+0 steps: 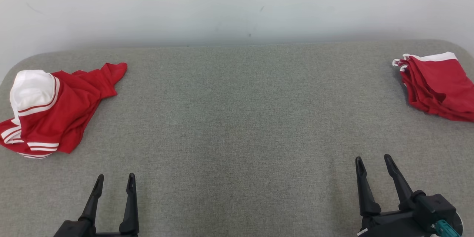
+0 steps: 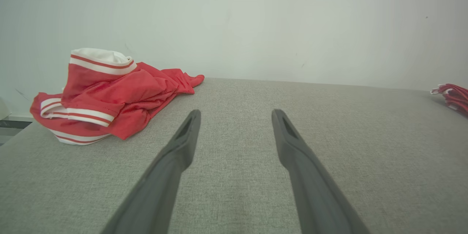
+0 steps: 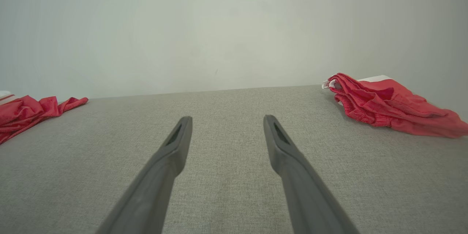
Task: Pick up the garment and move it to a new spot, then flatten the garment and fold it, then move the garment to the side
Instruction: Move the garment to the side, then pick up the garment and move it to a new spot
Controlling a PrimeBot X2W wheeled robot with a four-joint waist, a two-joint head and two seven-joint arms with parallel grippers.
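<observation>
Nearest the head camera, the left gripper and the right gripper are shown low over the grey padded surface, fingers pointing toward the pale wall. Both pairs of fingers are spread moderately apart, and nothing is held between them. The crumpled garment, red with white striped trim, is seen heaped at the far left of the surface, ahead and left of the left gripper and well apart from it. A folded pile of similar red cloth is seen at the far right edge. It is judged to be finished work, so the heap at left is taken as the piece to be handled. No step of the task is judged to have been begun. The cloth is judged light, thin, soft and somewhat slippery: no shape will be kept when it is lifted, and several layers may be dragged along together. A hold is best taken on the thicker white striped band atop the heap, or on the red tail pointing toward the wall, where a single edge can be pinched.
</observation>
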